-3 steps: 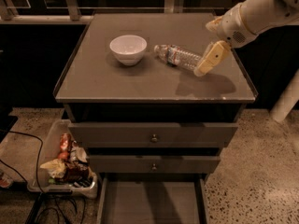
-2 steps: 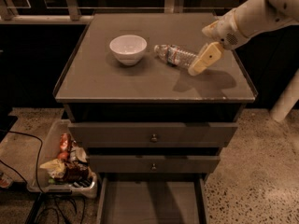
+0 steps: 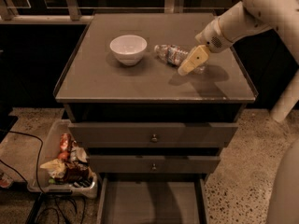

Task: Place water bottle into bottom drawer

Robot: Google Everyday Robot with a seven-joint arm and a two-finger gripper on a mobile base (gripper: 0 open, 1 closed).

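Grasp step, not yet a carry. Water bottle (image 3: 170,54) lies on its side on the cabinet top (image 3: 117,84), at 3 o'clock from the white bowl (image 3: 128,48). Your gripper (image 3: 190,62) sits at its 4 o'clock end, possibly touching; it's open. Next you need a firm hold and a lift, then a descent to the bottom drawer (image 3: 152,203), which stands open at 6 o'clock. The two upper drawers (image 3: 154,135) lie between.

On the surface (image 3: 107,85), the bowl (image 3: 128,48) sits left of the water bottle (image 3: 171,54), which lies on its side. The claw (image 3: 189,62) is at the bottle's right end. Below, the bottom drawer (image 3: 152,203) stands open, a bin (image 3: 63,164) on the floor to its left.
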